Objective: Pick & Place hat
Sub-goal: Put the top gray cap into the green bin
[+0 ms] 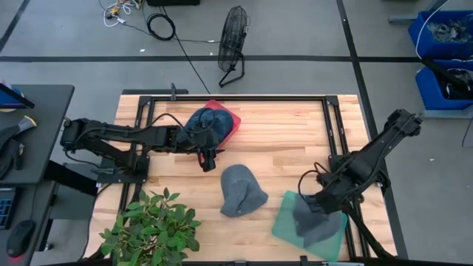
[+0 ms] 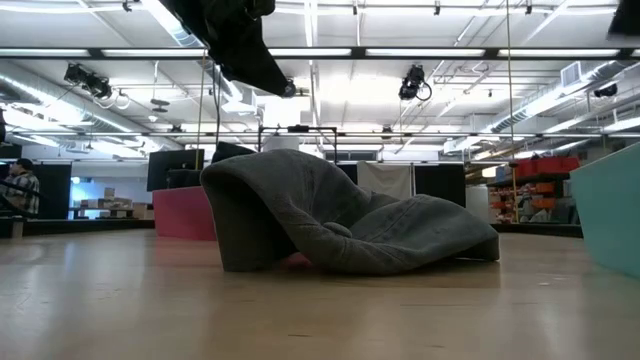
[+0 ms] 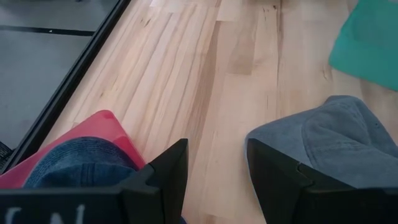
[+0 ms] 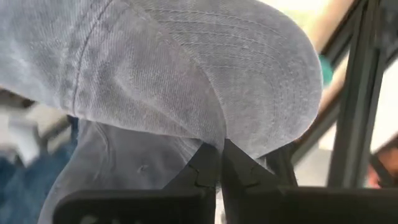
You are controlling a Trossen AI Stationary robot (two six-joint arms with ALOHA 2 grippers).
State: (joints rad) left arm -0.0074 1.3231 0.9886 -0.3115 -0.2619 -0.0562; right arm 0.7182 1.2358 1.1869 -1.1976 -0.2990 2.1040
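Right gripper (image 1: 309, 216) moved well above the teal tray (image 1: 284, 222) at the table's near right corner, fingers pinched closed on a grey hat (image 4: 186, 68) (brim fabric bunched between the tips). A second grey hat (image 1: 241, 191) lay loose mid-table. Farther back, left gripper (image 1: 209, 160) hovered with fingers apart, empty, beside a denim hat (image 1: 205, 124) on the red tray (image 1: 230, 120).
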